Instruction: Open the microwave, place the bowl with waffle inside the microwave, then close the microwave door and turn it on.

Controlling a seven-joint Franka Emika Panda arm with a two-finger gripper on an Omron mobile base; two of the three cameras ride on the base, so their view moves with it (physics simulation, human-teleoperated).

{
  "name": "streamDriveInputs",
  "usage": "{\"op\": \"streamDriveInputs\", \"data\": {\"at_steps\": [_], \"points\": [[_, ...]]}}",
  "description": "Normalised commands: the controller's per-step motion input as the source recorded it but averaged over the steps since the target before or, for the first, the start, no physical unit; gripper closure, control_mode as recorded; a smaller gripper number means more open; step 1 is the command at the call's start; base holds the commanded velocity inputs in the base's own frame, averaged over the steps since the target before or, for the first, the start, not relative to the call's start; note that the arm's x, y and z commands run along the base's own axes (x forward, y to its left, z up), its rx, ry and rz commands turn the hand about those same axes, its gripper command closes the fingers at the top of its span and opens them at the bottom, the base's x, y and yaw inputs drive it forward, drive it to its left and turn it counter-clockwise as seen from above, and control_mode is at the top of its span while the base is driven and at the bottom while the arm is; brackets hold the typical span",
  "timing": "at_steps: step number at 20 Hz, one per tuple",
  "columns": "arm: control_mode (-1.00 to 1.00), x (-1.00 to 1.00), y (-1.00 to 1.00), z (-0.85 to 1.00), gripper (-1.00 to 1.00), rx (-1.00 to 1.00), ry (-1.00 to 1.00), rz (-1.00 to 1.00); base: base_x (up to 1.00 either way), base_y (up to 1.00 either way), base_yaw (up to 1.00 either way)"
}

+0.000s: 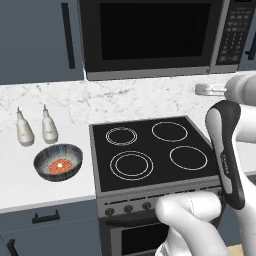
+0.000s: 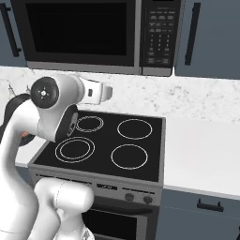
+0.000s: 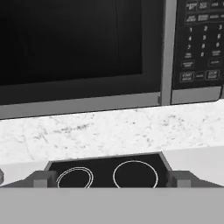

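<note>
The microwave (image 1: 150, 37) hangs above the stove, and its door (image 1: 147, 32) is closed flat, with dark glass. A dark keypad strip (image 2: 157, 33) runs down its right side. On the white counter left of the stove sits the dark speckled bowl (image 1: 58, 162), holding the orange-red waffle (image 1: 60, 165). My gripper (image 1: 199, 90) hovers over the front of the stove, below the microwave, far right of the bowl. It faces the marble wall. In the hand view the gripper (image 3: 111, 179) is open, its fingertips (image 3: 41, 178) wide apart with nothing between them.
The black four-ring stove (image 1: 150, 150) lies under the arm, with knobs along its front. Two pale bottles (image 1: 25, 131) stand behind the bowl. Blue-grey cabinets with dark handles (image 2: 190, 33) flank the microwave. White counter (image 2: 201, 154) stretches right of the stove.
</note>
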Motion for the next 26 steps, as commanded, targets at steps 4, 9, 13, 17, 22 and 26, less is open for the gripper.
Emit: {"op": "streamDriveInputs", "data": {"at_steps": [4,9,13,17,22,26], "points": [[-1.0,-0.01,-0.35,0.66,-1.0,-0.01,-0.01,-0.09,0.0,0.0,0.0],[-1.0,0.0,-0.44,0.32,-1.0,0.0,0.03,-0.11,0.0,0.0,0.0],[-1.0,0.09,-0.29,0.05,-1.0,0.0,0.0,-0.11,0.0,0.0,0.0],[-1.0,0.36,-0.05,0.02,-1.0,0.0,0.0,-0.08,0.0,0.0,0.0],[-1.0,0.43,-0.14,0.23,-1.0,0.0,0.07,0.0,0.0,0.0,0.0],[-1.0,0.33,-0.23,0.1,-1.0,0.04,0.01,0.0,0.0,0.0,0.0]]}}
